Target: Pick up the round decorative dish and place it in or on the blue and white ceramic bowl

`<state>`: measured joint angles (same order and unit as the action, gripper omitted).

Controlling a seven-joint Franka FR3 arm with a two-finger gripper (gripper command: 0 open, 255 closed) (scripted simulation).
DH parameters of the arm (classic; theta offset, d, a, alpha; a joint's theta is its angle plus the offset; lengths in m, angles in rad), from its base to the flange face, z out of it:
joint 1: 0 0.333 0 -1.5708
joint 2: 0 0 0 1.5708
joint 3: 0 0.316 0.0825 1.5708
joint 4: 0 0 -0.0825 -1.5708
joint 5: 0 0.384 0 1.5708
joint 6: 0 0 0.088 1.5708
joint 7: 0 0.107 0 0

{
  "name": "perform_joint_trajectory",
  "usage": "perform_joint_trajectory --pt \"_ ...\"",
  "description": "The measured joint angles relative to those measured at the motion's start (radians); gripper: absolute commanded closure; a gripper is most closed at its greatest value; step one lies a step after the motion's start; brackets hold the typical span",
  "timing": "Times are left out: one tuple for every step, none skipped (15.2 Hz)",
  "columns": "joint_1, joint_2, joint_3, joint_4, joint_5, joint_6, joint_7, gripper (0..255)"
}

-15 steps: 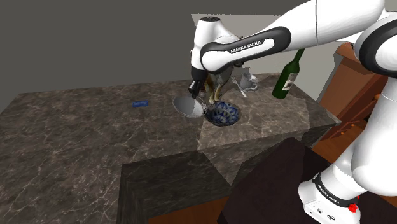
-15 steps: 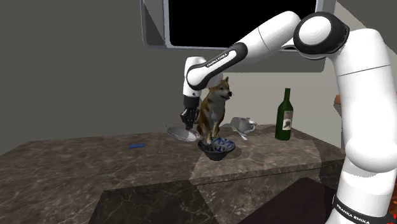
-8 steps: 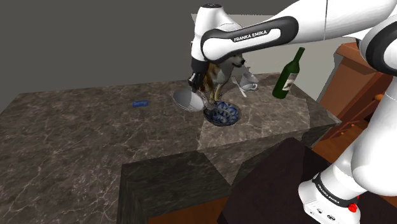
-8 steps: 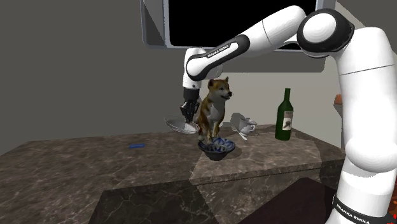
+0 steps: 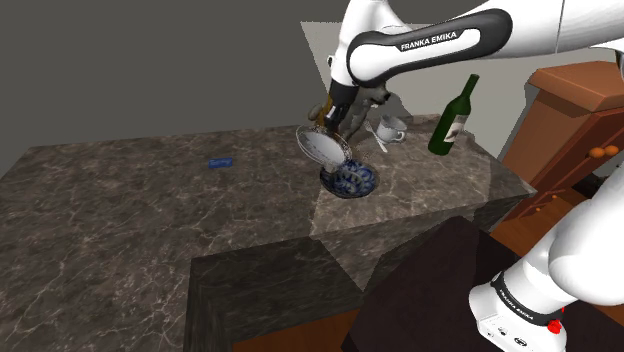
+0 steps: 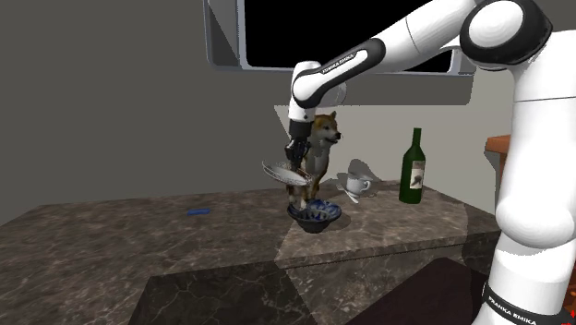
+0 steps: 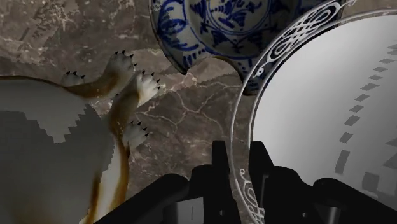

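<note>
Dark marble tabletop (image 5: 120, 200). Dog figurine (image 6: 317, 159) stands beside the blue and white bowl (image 5: 349, 179). Round dish (image 5: 322, 147) hangs tilted just above the bowl, rim pinched between the narrow-set fingers of the gripper (image 7: 239, 154). Likely stiff, thin, slick, fragile; the rim hold suits it.

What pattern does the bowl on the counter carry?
The bowl has blue floral scrollwork on white, clearest in the wrist view.
</note>
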<state>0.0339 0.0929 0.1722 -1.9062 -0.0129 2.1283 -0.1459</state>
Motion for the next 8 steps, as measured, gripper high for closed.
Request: perform_joint_trajectory --pt "-0.013 -0.031 -0.009 -0.033 0.010 0.001 -0.024 255" --pt "-0.024 -0.049 -0.018 -0.046 0.017 -0.006 -0.047 255" --pt "-0.035 -0.074 -0.027 -0.073 0.025 -0.004 -0.071 255" --pt "-0.046 -0.093 -0.037 -0.099 0.031 0.002 -0.094 255" --pt "-0.059 -0.114 -0.050 -0.117 0.038 -0.002 -0.122 255" --pt "-0.070 -0.137 -0.061 -0.139 0.044 -0.004 -0.146 255" --pt "-0.075 -0.146 -0.067 -0.153 0.046 0.002 -0.158 255" --pt "-0.077 -0.152 -0.070 -0.167 0.048 0.010 -0.165 255"
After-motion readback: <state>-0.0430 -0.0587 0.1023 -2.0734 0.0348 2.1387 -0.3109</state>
